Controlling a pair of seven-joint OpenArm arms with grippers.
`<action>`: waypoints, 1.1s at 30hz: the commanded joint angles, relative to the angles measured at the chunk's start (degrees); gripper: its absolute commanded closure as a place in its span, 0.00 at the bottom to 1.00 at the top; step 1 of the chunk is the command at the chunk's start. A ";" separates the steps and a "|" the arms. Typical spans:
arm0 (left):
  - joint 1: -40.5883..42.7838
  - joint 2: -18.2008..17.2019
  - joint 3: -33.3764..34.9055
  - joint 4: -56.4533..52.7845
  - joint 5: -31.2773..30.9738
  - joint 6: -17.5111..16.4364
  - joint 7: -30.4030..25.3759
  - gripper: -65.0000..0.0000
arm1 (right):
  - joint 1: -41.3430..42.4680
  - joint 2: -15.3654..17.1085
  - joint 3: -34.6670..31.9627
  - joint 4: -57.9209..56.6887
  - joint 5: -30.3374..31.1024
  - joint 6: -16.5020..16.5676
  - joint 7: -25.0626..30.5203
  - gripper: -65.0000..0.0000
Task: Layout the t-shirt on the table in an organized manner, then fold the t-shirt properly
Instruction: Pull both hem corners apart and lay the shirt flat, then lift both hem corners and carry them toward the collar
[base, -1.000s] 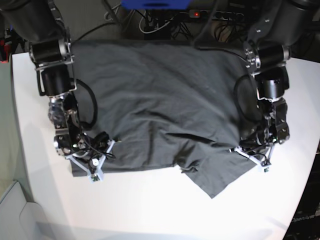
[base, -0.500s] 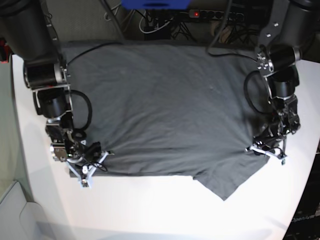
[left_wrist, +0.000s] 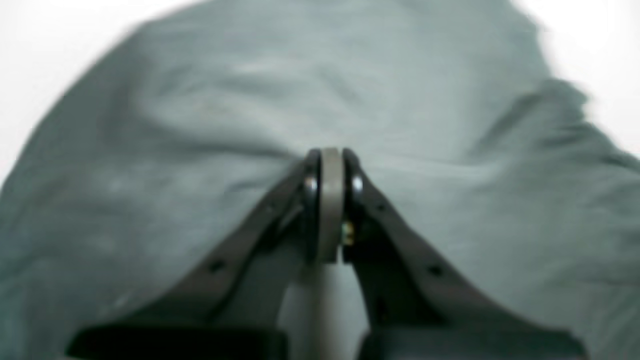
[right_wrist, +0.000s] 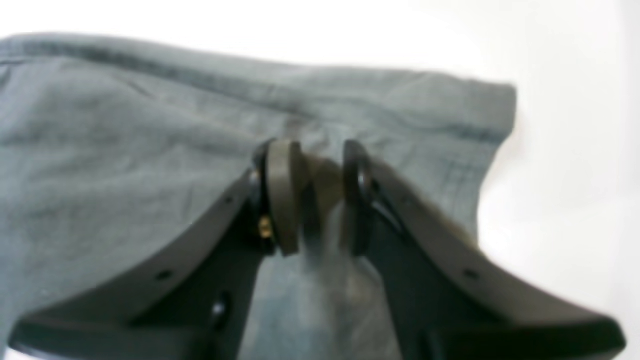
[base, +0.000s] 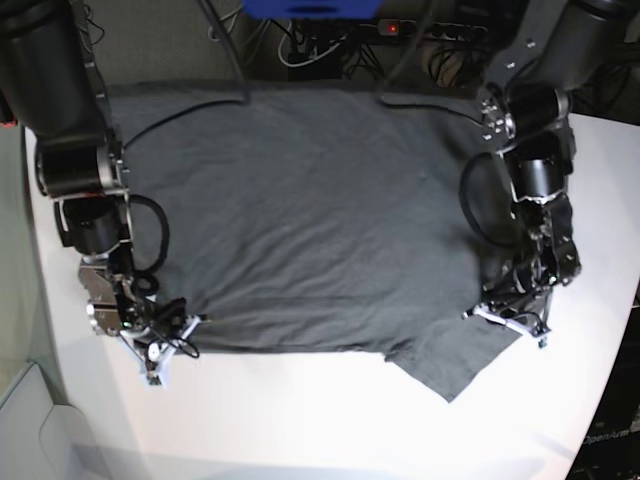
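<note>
The dark grey t-shirt (base: 320, 220) lies spread wide and nearly flat over the white table (base: 300, 420), with a pointed flap (base: 450, 365) hanging out at its near edge. My right gripper (base: 170, 345) sits at the shirt's near left corner. In the right wrist view the right gripper (right_wrist: 315, 165) is part open around a fold of the t-shirt (right_wrist: 125, 125) close to its hemmed edge. My left gripper (base: 505, 325) sits at the near right side. The left wrist view shows the left gripper (left_wrist: 327, 155) shut, pinching the t-shirt (left_wrist: 200, 125), with creases running out from it.
Behind the table's far edge lie a power strip (base: 400, 28), tangled cables and a blue object (base: 310, 8). Black cables (base: 180, 105) trail over the shirt's far corners. Bare white tabletop (right_wrist: 565, 150) runs along the near side.
Both arms have pulled outward and the shirt's middle wrinkles have smoothed flat. The right gripper has partly closed around the cloth and moved left and nearer. The near flap has flattened.
</note>
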 joint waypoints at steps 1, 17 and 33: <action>-2.11 -0.76 -0.06 2.98 -0.44 -0.10 -0.43 0.99 | 2.41 0.30 0.27 2.52 0.27 0.04 1.15 0.80; 27.34 1.70 -0.32 53.79 -0.36 -0.54 36.23 0.99 | -14.03 2.85 0.71 39.88 0.27 0.04 -12.39 0.89; 32.62 3.64 -2.17 46.23 0.44 -0.01 32.45 0.99 | -28.45 0.13 5.98 60.19 0.27 0.04 -18.89 1.00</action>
